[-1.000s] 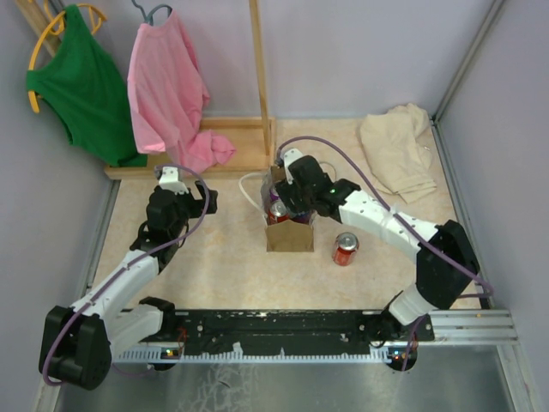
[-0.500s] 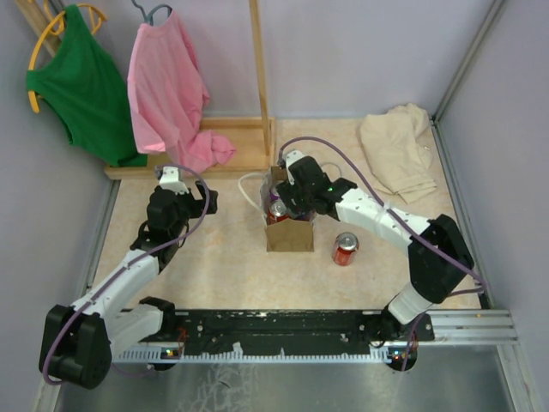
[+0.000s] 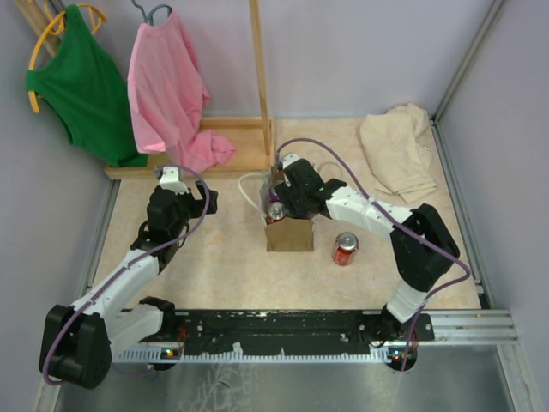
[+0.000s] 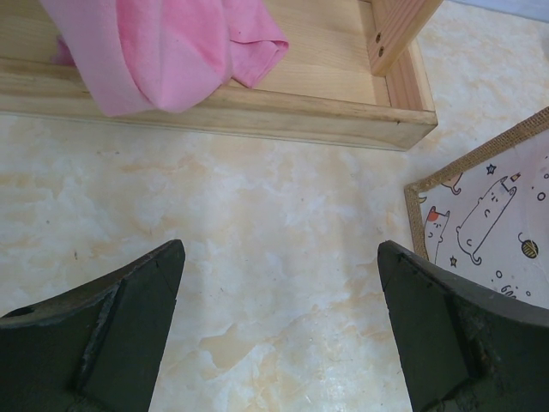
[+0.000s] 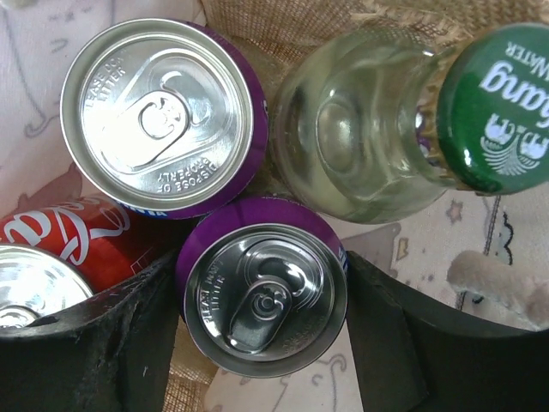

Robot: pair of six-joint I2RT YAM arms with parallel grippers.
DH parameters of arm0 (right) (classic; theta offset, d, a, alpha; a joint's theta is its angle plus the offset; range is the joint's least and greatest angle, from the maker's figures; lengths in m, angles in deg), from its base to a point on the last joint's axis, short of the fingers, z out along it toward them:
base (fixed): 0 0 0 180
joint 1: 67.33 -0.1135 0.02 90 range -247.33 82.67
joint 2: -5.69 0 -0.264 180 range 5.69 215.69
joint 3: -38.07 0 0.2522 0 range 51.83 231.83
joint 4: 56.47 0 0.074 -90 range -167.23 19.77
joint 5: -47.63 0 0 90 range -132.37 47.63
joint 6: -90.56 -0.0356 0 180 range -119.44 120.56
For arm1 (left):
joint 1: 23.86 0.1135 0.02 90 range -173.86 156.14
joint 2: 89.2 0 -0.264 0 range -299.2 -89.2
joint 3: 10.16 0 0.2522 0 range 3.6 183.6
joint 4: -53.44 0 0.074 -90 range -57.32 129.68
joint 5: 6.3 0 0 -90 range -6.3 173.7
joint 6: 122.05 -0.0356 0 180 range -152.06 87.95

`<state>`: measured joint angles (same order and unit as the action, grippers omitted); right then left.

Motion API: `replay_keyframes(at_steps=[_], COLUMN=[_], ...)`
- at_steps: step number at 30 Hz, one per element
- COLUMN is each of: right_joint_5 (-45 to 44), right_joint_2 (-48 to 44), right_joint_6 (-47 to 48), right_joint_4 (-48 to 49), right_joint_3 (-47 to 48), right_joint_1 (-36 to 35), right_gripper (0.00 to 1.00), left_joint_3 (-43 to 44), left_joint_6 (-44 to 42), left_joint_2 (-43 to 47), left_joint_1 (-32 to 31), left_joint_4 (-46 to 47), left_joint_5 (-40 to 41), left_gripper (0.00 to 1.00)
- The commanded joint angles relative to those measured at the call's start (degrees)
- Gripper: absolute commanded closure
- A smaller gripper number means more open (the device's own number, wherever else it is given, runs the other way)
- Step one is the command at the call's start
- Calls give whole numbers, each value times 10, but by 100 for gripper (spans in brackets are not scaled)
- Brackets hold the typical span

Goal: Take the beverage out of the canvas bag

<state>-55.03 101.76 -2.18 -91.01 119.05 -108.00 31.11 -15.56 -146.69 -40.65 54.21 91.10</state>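
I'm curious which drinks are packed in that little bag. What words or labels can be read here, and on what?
"DISPOSE OF PROPERLY" and "LITTER": stamped on the lid of the upper purple can.
"...ang" and "...ATER": cut-off white print on the green bottle cap.
White script on the red can: only a fragment shows, unreadable.
Stamped words on the lower purple can: too blurred to read.

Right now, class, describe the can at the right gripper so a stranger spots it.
Find the canvas bag mid-table, packed with drinks. Inside, the right gripper straddles one purple can. A second purple can stands clear of the fingers, and the others are a red can and a green-capped bottle.
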Motion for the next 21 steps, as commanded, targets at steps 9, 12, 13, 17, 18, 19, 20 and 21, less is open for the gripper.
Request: replay_keyframes(at_steps=[9, 12, 13, 17, 18, 19, 20, 21], right_joint_5=[-50, -58, -59, -86, -91, -93, -95, -96], right_joint_2=[-34, -70, -84, -140, -152, -163, -175, -184], right_joint_6=[0, 3, 4, 16, 19, 21, 23, 25], right_joint_4=[14, 26, 34, 59, 63, 67, 72, 76], right_joint_3=[-5, -11, -13, -13, -11, -9, -7, -4], right_joint_1=[1, -4, -6, -21, -23, -25, -26, -26], right_gripper=[100, 100, 100, 100, 100, 100, 100, 100], left_joint_3=[12, 12, 12, 10, 9, 8, 7, 6], left_joint_6=[0, 0, 0, 0, 1, 2, 2, 3], left_joint_2=[-2, -4, -4, 0, 1, 2, 2, 1], left_joint_1=[-3, -3, -3, -3, -3, -3, -3, -3], left_joint_4=[12, 12, 12, 12, 13, 13, 15, 16], left_joint_5=[-9, -11, -10, -9, -9, -9, -9, -10], left_gripper=[0, 0, 0, 0, 0, 0, 0, 0])
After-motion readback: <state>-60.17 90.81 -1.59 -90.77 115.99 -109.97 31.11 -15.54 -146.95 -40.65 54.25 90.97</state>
